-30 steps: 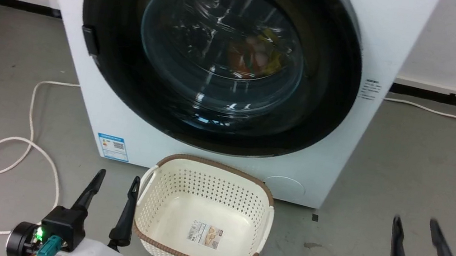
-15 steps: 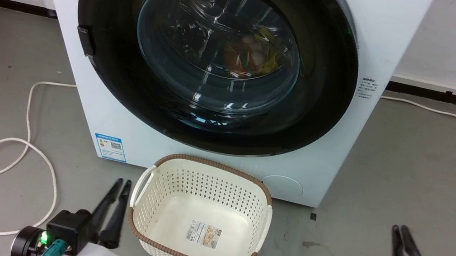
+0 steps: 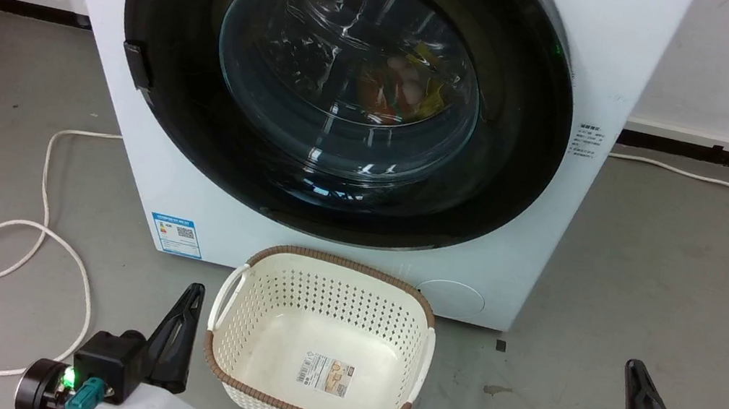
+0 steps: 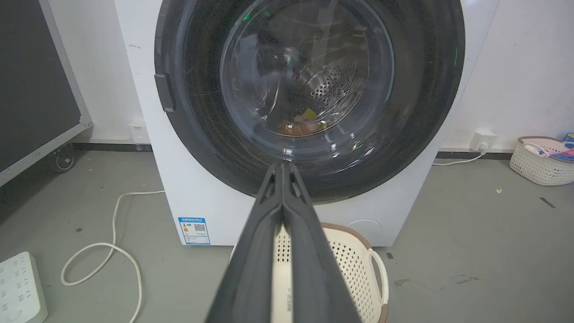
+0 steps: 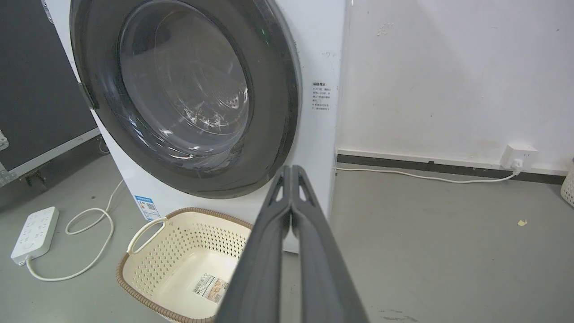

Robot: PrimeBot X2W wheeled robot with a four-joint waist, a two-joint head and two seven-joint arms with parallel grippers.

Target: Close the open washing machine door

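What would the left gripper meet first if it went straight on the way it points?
Probably the washing machine door: in the left wrist view the left gripper points at the lower edge of its glass. The basket lies below that line, though depth is unclear.

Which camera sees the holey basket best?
The head view: the whole basket shows. In the left wrist view the left gripper covers most of it; in the right wrist view the right gripper hides one side.

Bright, even, sharp (wrist edges bowed).
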